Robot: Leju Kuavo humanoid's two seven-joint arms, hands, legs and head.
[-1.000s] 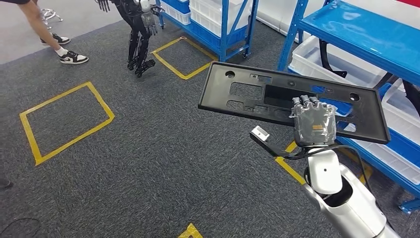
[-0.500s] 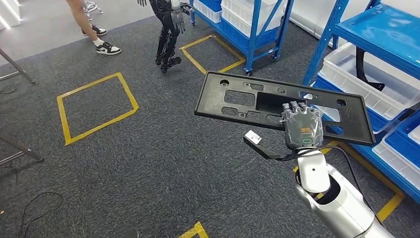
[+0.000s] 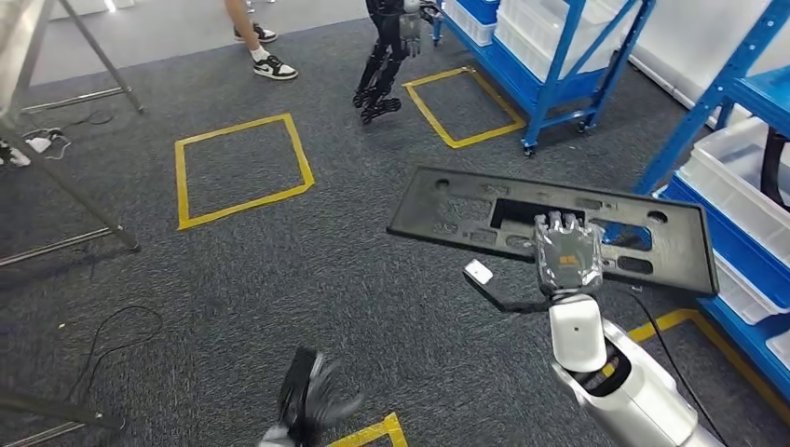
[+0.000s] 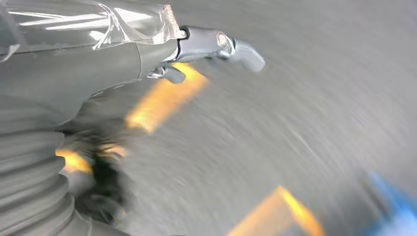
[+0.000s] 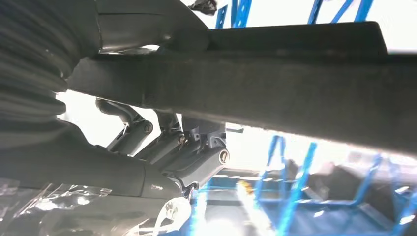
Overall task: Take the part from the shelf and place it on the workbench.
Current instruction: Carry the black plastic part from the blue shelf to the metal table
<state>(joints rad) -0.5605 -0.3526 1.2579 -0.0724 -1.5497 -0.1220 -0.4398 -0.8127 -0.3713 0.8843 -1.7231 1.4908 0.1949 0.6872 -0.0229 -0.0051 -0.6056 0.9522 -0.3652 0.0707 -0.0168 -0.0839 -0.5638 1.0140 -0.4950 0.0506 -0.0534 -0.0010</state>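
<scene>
The part is a long black plastic panel [image 3: 466, 212] with several cut-outs, carried flat above the carpet at the right of the head view. My right hand [image 3: 566, 257] grips it at its near long edge, fingers over the top. In the right wrist view the panel [image 5: 305, 88] runs across as a dark bar, with the fingers [image 5: 189, 150] curled against it. My left hand [image 3: 312, 400] hangs low at the bottom of the head view, blurred and holding nothing. Its fingers stick out over the grey carpet in the left wrist view.
Blue shelves with white bins [image 3: 745, 177] stand at the right, and another blue rack [image 3: 559, 56] stands at the back. A second dark robot [image 3: 387, 56] and a person's legs [image 3: 256, 42] are further off. Yellow tape squares [image 3: 242, 168] mark the carpet. Metal stand legs [image 3: 65, 177] and a cable [image 3: 112, 345] lie left.
The whole view has swung left, away from the shelves, so the camera has moved. The right hand still holds the panel. The left hand has come into view at the bottom.
</scene>
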